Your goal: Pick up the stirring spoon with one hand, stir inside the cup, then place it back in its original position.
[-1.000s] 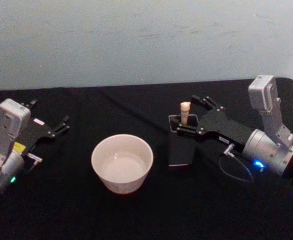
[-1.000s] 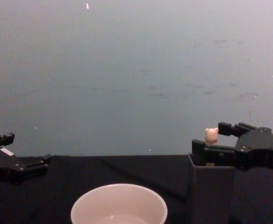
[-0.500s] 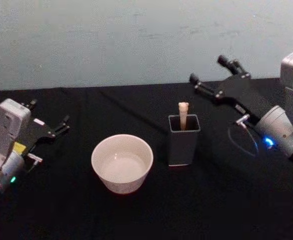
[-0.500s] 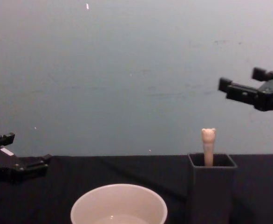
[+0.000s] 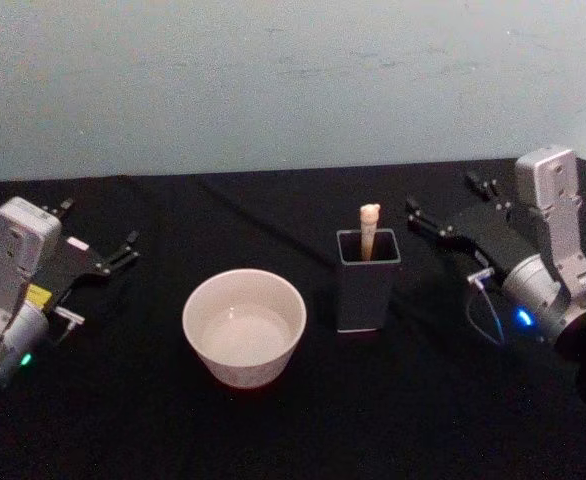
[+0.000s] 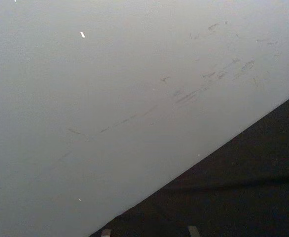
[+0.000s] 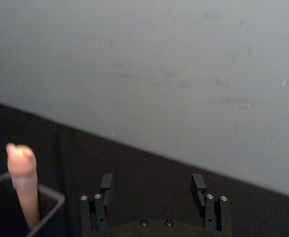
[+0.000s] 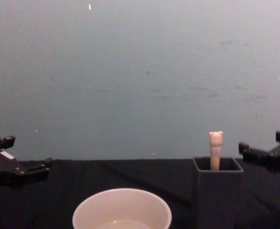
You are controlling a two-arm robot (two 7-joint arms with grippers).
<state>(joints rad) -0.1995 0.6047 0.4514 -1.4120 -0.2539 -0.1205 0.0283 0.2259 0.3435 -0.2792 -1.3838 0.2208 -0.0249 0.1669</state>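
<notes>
Hovering: right gripper (image 5: 441, 203) hangs open and empty just right of the holder (image 5: 369, 281), fingertips level with the holder's rim in the chest view.
Change: a second ago this gripper was right at the holder, jaws either side of the spoon's handle; half a second ago it was raised high and farther right; now it is down again, clear of the holder.
Right wrist view: both fingers (image 7: 106, 184) spread wide, nothing between them, the holder off to one side.
Spoon (image 5: 369, 229): standing in the holder, bear head and pale handle above the rim, bowl hidden inside; in its slot in all three moments.
Cup (image 5: 244, 326): just left of the holder, nothing in it that I can see.
Left gripper (image 5: 98, 237): well left of the holder, beyond the cup, parked, fingers apart, holding nothing.
Meaning: I'd judge the spoon back home and the arm retreating, the task at its end or very near.
</notes>
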